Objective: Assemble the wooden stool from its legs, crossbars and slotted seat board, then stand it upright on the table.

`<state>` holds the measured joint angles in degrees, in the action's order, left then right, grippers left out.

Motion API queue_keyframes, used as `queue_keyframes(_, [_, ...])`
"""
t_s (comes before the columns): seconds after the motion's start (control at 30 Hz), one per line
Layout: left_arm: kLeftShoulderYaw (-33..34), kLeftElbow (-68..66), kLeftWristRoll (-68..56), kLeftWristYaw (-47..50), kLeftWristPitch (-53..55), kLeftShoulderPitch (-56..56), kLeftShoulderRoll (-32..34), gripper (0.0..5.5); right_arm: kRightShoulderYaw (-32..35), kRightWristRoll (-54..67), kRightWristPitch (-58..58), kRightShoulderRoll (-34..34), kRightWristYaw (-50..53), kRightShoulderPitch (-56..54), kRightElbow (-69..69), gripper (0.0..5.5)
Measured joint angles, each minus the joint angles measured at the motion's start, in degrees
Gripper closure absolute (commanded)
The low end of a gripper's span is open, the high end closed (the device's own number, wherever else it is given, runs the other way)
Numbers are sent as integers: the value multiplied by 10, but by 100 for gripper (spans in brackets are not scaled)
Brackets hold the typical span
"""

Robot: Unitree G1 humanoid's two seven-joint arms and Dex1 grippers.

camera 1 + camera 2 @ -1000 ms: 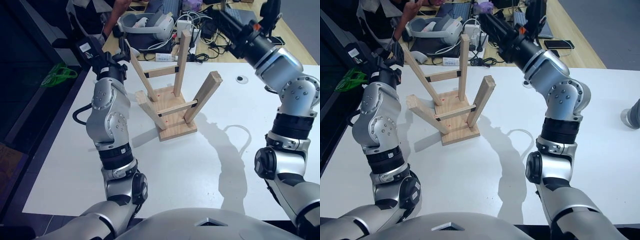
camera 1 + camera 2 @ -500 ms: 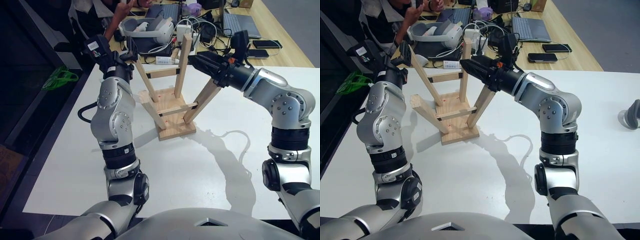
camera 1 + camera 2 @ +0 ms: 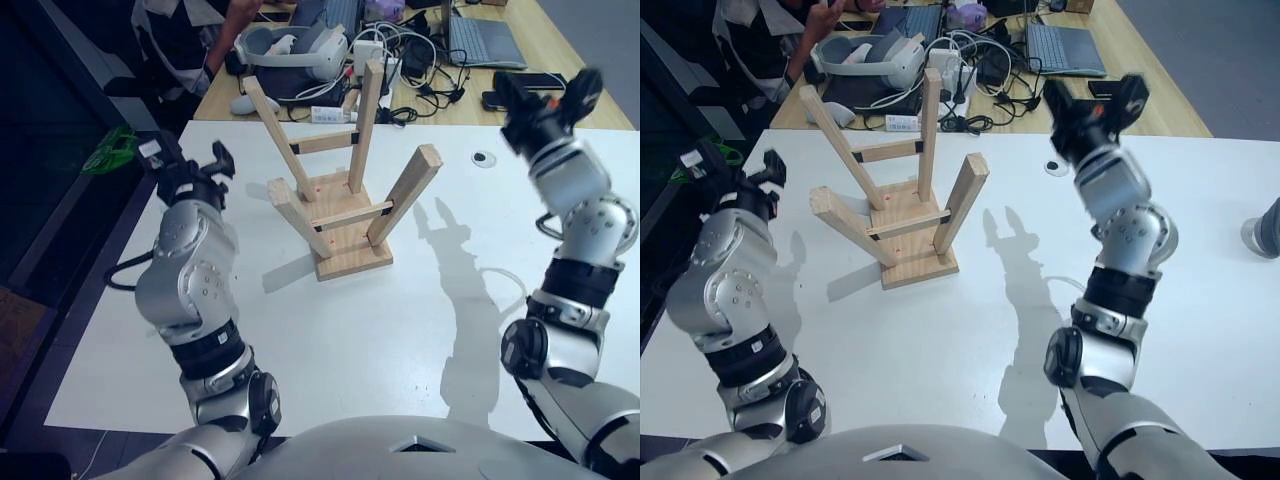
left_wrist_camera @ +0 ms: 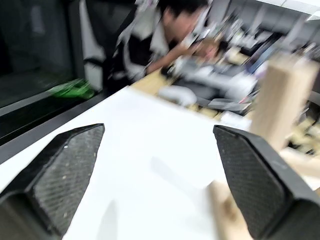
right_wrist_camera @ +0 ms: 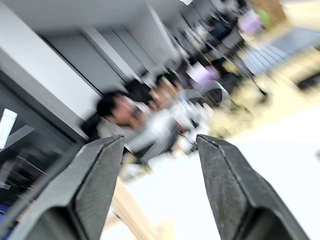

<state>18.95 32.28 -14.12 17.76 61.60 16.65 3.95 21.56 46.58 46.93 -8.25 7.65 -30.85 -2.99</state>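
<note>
My left claw point(image 4: 157, 134) is spread wide and holds nothing, hovering by the table's point(image 3: 400, 340) left edge. My right claw point(image 5: 160, 142) is about half open and empty, raised high over the far right side. Between the 2, touching neither, is the stool point(image 3: 345, 215), upside down: its seat board point(image 3: 350, 262) lies flat on the table and its 4 legs splay upward, tied by 2 crossbars point(image 3: 325, 143). It is near my left claw, with the nearest leg point(image 3: 270, 125) just to that claw's right, and well apart from my right claw. I judge it to be stiff, light bare wood, not slippery, but with joints that may pull loose. To flip it I would grip 2 opposite legs low down, near the seat, not by their tips.
</note>
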Motion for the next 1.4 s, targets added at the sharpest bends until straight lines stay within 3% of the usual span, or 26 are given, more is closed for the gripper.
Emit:
queue_keyframes(0.17, [-49, 85, -3, -10, 174, -32, -20, 145, -86, -56, 39, 42, 44, 81, -65, 282])
queue_keyframes(0.3, [-58, 93, 8, -21, 230, -12, -18, 145, -121, -88, 60, 35, 41, 80, -66, 282])
queue_keyframes(0.4, [-69, 49, 27, -22, 231, 34, -28, 145, -157, -51, 139, 61, -1, 72, -64, 282])
queue_keyframes(0.53, [-66, -5, 58, -18, 204, 82, -49, 145, -145, -53, 159, 71, -8, 43, -37, 282])
queue_keyframes(0.9, [-45, -60, 69, -61, 176, 84, -61, 145, -131, -77, 152, 70, -28, 27, -9, 282])
queue_keyframes(1.2, [-5, -81, 73, -118, 153, 28, 31, 145, -114, -180, 105, 7, -17, 23, 21, 282])
queue_keyframes(1.4, [-36, -47, 66, -122, 178, 52, -5, 145, -126, -161, 137, 68, -20, 31, -30, 282])
